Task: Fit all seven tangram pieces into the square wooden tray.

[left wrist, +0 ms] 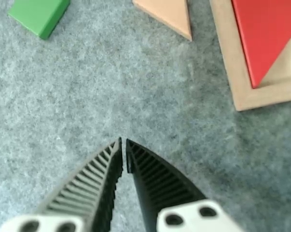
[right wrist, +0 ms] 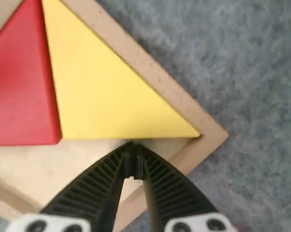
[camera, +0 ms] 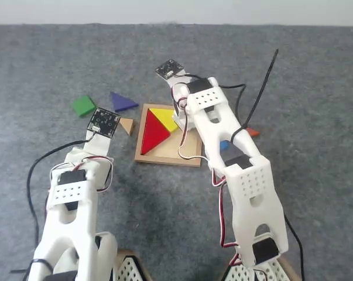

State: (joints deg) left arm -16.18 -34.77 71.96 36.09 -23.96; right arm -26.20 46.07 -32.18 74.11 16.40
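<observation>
The square wooden tray (camera: 187,158) lies mid-table with a red triangle (camera: 153,138) and a yellow triangle (camera: 163,117) inside it. My right gripper (right wrist: 132,147) is shut and empty. Its tips rest on the bare tray floor (right wrist: 63,166), against the yellow triangle (right wrist: 106,101) beside the red triangle (right wrist: 20,92). My left gripper (left wrist: 123,143) is shut and empty, low over the carpet. It sits short of the tan triangle (left wrist: 167,14) and the green piece (left wrist: 39,14), off the tray's corner (left wrist: 246,99).
On the carpet beside the tray lie a green piece (camera: 84,106), a purple triangle (camera: 122,102) and a tan triangle (camera: 127,125). On the tray's other side, a blue piece (camera: 224,144) and an orange piece (camera: 253,132) peek out from under an arm.
</observation>
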